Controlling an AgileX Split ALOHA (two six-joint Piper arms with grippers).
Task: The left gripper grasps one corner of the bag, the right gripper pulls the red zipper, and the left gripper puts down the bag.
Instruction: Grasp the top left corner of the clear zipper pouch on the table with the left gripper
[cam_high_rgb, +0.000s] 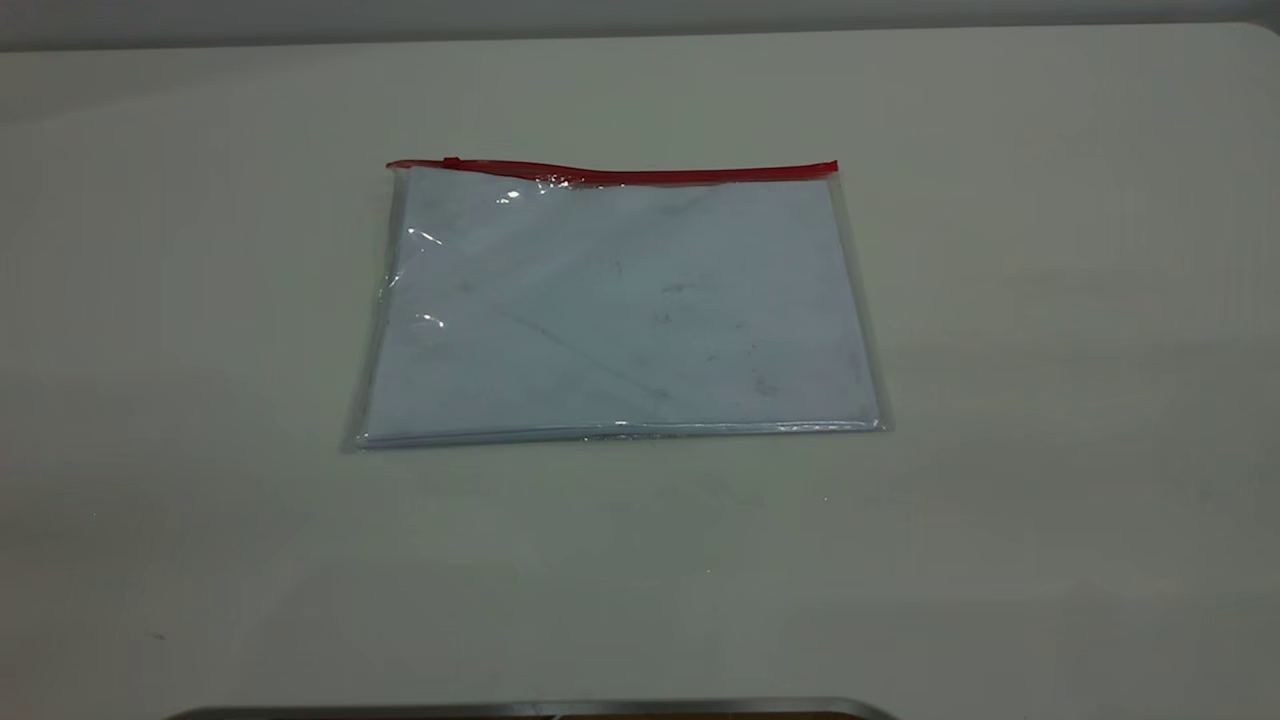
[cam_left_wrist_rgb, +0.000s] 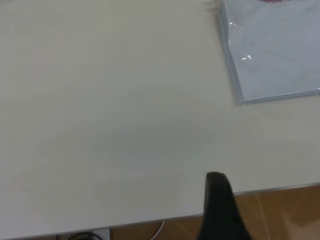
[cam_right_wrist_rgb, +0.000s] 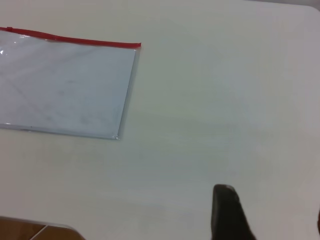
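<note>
Lying flat mid-tabletop (cam_high_rgb: 1050, 350), the bag (cam_high_rgb: 620, 310) offers little lip; the left gripper (cam_left_wrist_rgb: 220, 210) could skid off its zipper (cam_high_rgb: 640, 176) corner. Neither gripper's jaws show enough to judge; right gripper (cam_right_wrist_rgb: 227, 212) waits apart.

A clear bag (cam_high_rgb: 620, 310) shows pale bluish-white sheets, smudged grey. Its zipper (cam_high_rgb: 640, 174) at 12 o'clock is bright red. The table (cam_high_rgb: 1050, 400) is plain off-white.

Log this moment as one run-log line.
clear plastic bag: flat on white table | red zipper: far edge | left claw, right claw: off bag | grasp: not started
</note>
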